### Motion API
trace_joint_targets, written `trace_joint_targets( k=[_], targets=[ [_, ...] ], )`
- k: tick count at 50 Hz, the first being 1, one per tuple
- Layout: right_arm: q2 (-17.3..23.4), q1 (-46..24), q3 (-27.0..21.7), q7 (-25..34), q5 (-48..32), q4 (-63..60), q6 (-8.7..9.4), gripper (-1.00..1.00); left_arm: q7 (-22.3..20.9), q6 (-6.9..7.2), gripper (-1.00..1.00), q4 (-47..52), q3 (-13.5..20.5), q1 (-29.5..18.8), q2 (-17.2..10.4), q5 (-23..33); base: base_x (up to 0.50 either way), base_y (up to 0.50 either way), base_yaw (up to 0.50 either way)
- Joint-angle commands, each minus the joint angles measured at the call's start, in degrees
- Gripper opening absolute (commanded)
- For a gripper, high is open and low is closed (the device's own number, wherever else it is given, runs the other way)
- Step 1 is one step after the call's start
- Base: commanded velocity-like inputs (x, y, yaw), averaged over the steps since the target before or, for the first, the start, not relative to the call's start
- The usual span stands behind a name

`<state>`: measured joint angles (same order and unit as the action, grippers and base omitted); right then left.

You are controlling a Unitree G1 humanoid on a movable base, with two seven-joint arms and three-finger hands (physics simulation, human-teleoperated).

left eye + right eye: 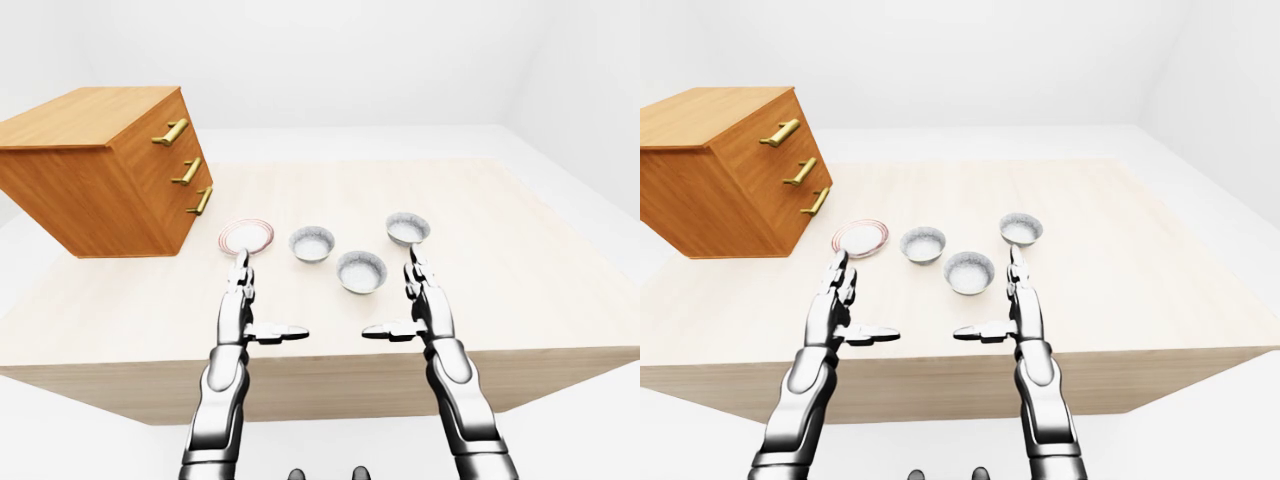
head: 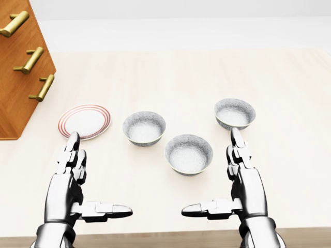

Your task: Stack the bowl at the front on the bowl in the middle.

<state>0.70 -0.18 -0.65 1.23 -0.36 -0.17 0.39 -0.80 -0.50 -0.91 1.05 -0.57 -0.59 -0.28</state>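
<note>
Front bowl point(image 2: 189, 153) sits on the surface point(image 2: 289, 170) between both hands, lowest in the head view, just down-right of the middle bowl point(image 2: 144, 127). Right robot hand point(image 2: 227, 186) looks a bit nearer than the left robot hand point(image 2: 88, 186); both are spread wide, holding nothing.

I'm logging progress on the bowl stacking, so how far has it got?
Nothing is stacked yet: three bowls sit apart on the table. Nothing is in hand: the left hand and right hand hover open, empty. Left: lifting the nearest bowl onto the middle bowl.
</note>
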Motion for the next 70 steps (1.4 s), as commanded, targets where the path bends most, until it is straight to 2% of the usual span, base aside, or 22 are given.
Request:
trace_joint_targets(
  k=[1,6,13,16,21,22,30,36,41,43,47,52,55,66,70],
  targets=[
    [1.13,-1.17,-1.07,2.34,-1.89,0.32,0.66,1.0,-1.19,-1.83,1.0,-3.15,1.92,-1.81,-1.12,-0.23,0.0,0.0,0.0],
    [1.12,-2.03,-1.03,2.41,-2.73,1.15,0.5,1.0,-1.33,-2.54,1.0,-4.33,1.9,-2.26,-1.18,-0.21,0.0,0.0,0.0],
    [1.39,-3.07,-1.12,2.48,-3.89,3.58,-1.26,1.0,-1.37,-2.95,1.0,-4.71,2.02,-2.4,-1.29,-0.2,0.0,0.0,0.0],
    [1.58,-3.38,-1.38,2.66,-3.97,3.5,-1.13,1.0,-1.3,-3.22,1.0,-4.79,1.98,-2.38,-1.29,-0.05,0.0,0.0,0.0],
    [1.68,-3.03,-1.19,3.4,-4.58,3.91,-2.32,1.0,-1.03,-3.98,1.0,-5.5,1.82,-2.53,-1.21,0.37,0.0,0.0,0.0],
    [1.8,-2.96,-0.98,3.67,-5.08,4.62,-3.1,1.0,-1.0,-4.11,1.0,-5.72,1.82,-2.61,-1.22,0.41,0.0,0.0,0.0],
    [1.84,-3.74,-1.59,3.49,-5.22,4.03,-1.86,1.0,-0.85,-4.43,1.0,-6.06,1.79,-2.69,-1.21,0.5,-0.14,-0.49,0.0],
    [1.96,-4.73,-1.87,2.57,-5.78,3.39,-1.26,1.0,-0.72,-4.29,1.0,-5.9,2.17,-2.85,-1.4,0.29,-0.07,-0.21,0.0],
    [2.12,-5.51,-1.63,1.8,-7.13,4.38,-2.02,1.0,-0.57,-4.05,1.0,-5.86,2.85,-3.31,-1.73,-0.2,0.0,0.0,0.0],
    [2.28,-5.84,-1.62,1.69,-7.7,4.92,-2.37,1.0,-0.45,-3.59,1.0,-5.62,3.31,-3.7,-2.01,-0.55,0.0,0.0,0.0],
    [2.6,-6.38,-1.74,1.86,-8.49,4.96,-1.92,1.0,-0.24,-3.12,1.0,-4.93,3.78,-3.96,-2.37,-0.65,0.0,0.0,0.0],
    [2.98,-6.73,-1.98,2.53,-9.34,4.73,-2.16,1.0,-0.14,-1.46,1.0,-2.77,4.59,-4.1,-2.71,-1.35,0.0,0.0,0.0],
    [2.95,-6.87,-1.91,2.6,-9.68,4.89,-2.25,1.0,-0.15,-2.1,1.0,-3.26,4.37,-3.92,-2.59,-1.17,0.05,0.0,0.0],
    [2.62,-6.46,-1.58,2.8,-10.09,4.83,-2.7,1.0,-0.3,-2.14,1.0,-2.89,4.27,-3.63,-2.51,-1.41,0.16,0.0,0.0],
    [2.66,-6.12,-1.55,3.01,-10.29,3.99,-2.29,1.0,-0.38,-2.06,1.0,-2.55,4.37,-3.4,-2.54,-1.48,0.16,0.0,0.0]
  ],
)
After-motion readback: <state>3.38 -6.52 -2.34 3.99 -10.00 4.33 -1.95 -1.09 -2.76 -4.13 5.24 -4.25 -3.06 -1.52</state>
